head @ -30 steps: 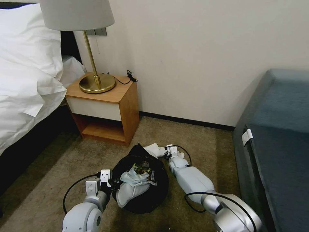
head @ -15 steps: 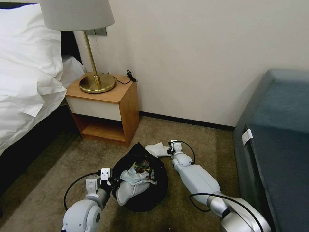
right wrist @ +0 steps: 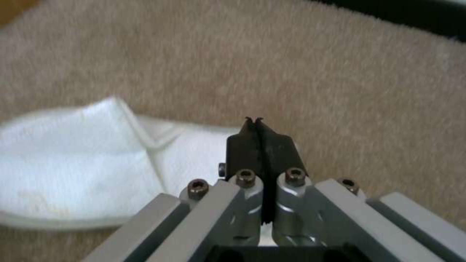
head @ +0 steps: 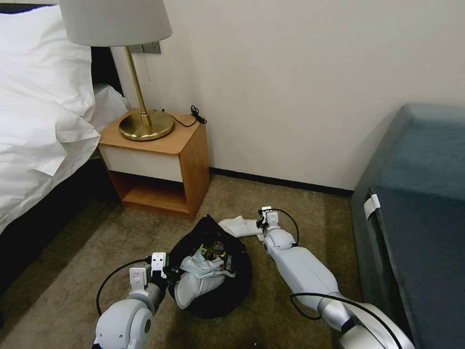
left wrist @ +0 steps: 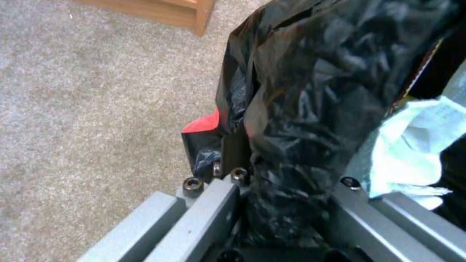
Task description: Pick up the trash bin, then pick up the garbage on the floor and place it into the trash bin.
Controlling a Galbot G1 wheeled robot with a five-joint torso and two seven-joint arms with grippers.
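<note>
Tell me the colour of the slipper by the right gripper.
White; the slipper shows best in the right wrist view.

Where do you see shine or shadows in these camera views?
Head view: a glint on the brass lamp base, and soft shadow on the wall by the sofa. Left wrist view: glossy highlights on the trash bin liner, pinched by the left gripper. Right wrist view: no glare on the white slipper beside the shut right gripper.

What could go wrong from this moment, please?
1. The jaws of the right gripper seem shut on just a thin edge of the white slipper; it may slip free when lifted.
2. The trash bin already holds another slipper and a tissue up to its mouth, so this one may not fit.
3. The left gripper clamps only bag plastic, which might tear.
</note>
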